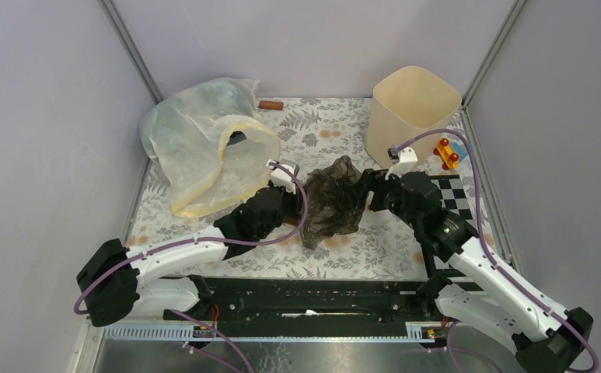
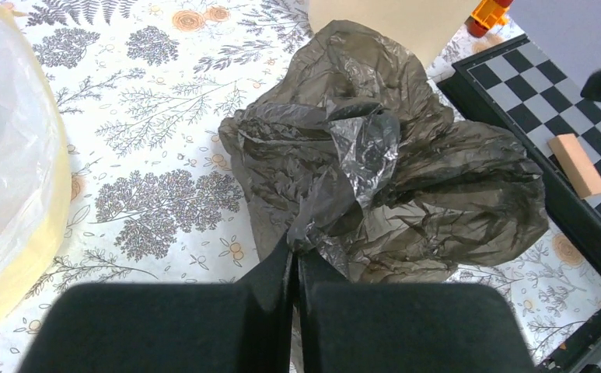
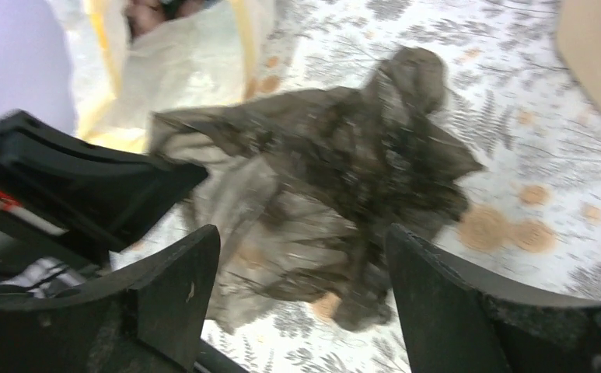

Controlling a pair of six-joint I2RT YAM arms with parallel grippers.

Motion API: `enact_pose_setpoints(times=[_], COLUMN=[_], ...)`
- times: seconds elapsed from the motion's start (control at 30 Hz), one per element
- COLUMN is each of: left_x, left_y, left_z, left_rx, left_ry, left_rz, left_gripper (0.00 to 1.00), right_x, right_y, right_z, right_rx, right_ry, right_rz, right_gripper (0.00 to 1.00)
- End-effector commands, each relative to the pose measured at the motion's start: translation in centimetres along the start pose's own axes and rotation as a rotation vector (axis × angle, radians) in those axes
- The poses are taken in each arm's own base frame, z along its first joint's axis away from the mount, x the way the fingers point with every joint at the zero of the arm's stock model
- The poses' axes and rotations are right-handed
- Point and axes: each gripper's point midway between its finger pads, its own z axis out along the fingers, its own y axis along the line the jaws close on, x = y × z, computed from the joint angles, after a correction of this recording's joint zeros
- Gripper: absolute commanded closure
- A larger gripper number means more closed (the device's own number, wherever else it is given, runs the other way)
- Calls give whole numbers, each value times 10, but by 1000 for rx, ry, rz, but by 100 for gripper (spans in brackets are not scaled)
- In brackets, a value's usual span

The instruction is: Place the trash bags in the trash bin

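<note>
The left arm (image 1: 180, 252) lies low and long, reaching from its base at the near left corner towards the middle of the tabletop (image 1: 312, 132). The left end effector (image 2: 295, 260) is closed, its two fingers pressed together and pinching a twisted fold at the left edge of the bag (image 2: 406, 179). The bag hangs crumpled and loose over mid-tabletop, between the two arms, held up above the floral cloth and well short of the bin (image 1: 414, 105).

The right arm (image 1: 476, 256) rises from the near right corner, elbow bent, its wrist turned in towards the bag's right side. The right end effector (image 3: 301, 249) is spread wide, gripping nothing; the bag shows between its fingers, and I cannot tell whether they touch it.

At the far left, the white bag (image 1: 196, 148) lies slumped, its yellow-rimmed mouth gaping rightwards; its contents are too blurred to name. At the far right, the bin stands upright, mouth up, showing only plain cream walls inside. An orange toy (image 1: 446, 153) sits just beside it, and a chessboard (image 1: 456, 198) lies nearer.
</note>
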Motion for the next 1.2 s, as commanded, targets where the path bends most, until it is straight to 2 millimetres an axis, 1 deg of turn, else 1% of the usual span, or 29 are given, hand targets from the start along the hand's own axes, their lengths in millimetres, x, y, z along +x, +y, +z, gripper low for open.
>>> enact_pose_setpoints(times=[0.0,0.07,0.17,0.23,0.27,0.3,0.37,0.4,0.47,0.53,0.67,0.8,0.87,0.9,0.97,1.07,1.17], left_x=[-18,-17,-16,-16,-15,-15,-12,-11,-8,-5,3,7,7,6,5,8,13], left_y=[-7,-6,-5,-3,-2,0,7,12,26,41,76,100,108,112,118,129,140], left_z=[-9,-9,-8,-8,-8,-8,-8,-8,-8,-9,-15,-21,-25,-27,-31,-36,-38], left_rx=[65,68,79,78,75,70,54,40,5,-42,-140,-206,-231,-244,-273,-324,-363], left_ry=[-52,-45,-32,-26,-24,-23,-15,-10,2,14,18,12,1,-6,-17,-10,6], left_rz=[-93,-100,-114,-125,-128,-131,-131,-136,-151,-175,-230,-269,-274,-275,-269,-260,-267], left_gripper=[100,100,100,100,100,100,100,100,100,100,100,100,100,100,100,100,100], right_x=[24,34,50,62,68,73,80,82,84,79,65,52,48,46,43,39,30], right_y=[-39,-40,-41,-47,-49,-51,-53,-54,-58,-66,-76,-83,-87,-87,-87,-89,-100], right_z=[-11,-12,-6,1,5,7,11,11,11,8,-4,-14,-17,-18,-20,-23,-30], right_rx=[166,168,169,188,195,200,209,213,232,276,331,378,402,404,405,422,489], right_ry=[64,108,175,222,245,264,292,299,297,260,172,113,98,93,83,61,10], right_rz=[-77,-73,-59,-66,-70,-74,-72,-71,-68,-63,-61,-62,-60,-59,-56,-55,-54], right_gripper=[13,11,9,11,13,19,33,37,47,59,71,82,83,82,75,71,63])
